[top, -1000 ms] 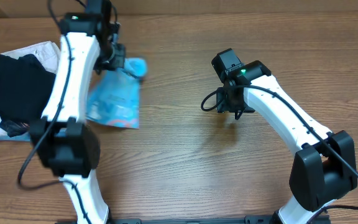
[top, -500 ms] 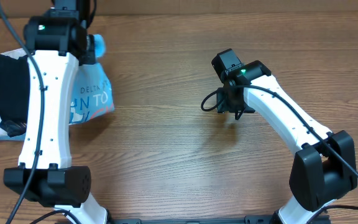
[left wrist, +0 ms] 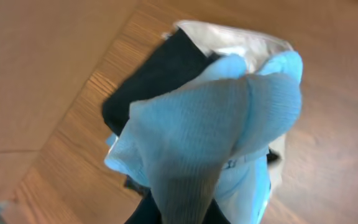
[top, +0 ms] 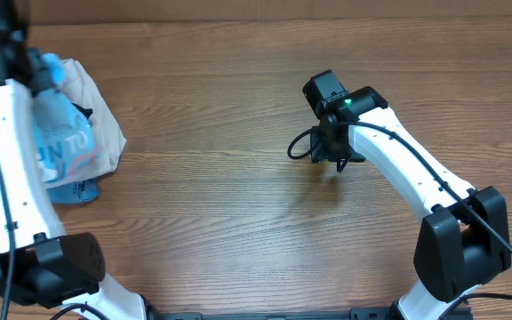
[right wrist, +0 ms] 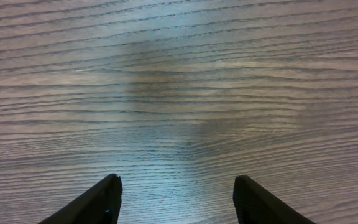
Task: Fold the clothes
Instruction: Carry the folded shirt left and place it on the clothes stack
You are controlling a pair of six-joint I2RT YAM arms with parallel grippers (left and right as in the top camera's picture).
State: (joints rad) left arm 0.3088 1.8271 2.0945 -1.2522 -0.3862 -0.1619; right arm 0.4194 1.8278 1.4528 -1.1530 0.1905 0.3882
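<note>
The left arm (top: 3, 169) has swung further toward the counter's left edge over the last second, taking the sky-blue T-shirt (top: 60, 147) with it, while the right arm (top: 398, 164) has not moved. The left jaws are clamped shut on a bunched fold of the T-shirt. The rest of the shirt trails down at the far left of the counter (top: 238, 231), partly over a pale cream garment (top: 100, 107). From the left wrist, a black garment (left wrist: 157, 74) shows beneath the blue bunch. The right jaws stand partly open, holding nothing, above bare wood near the counter's middle
</note>
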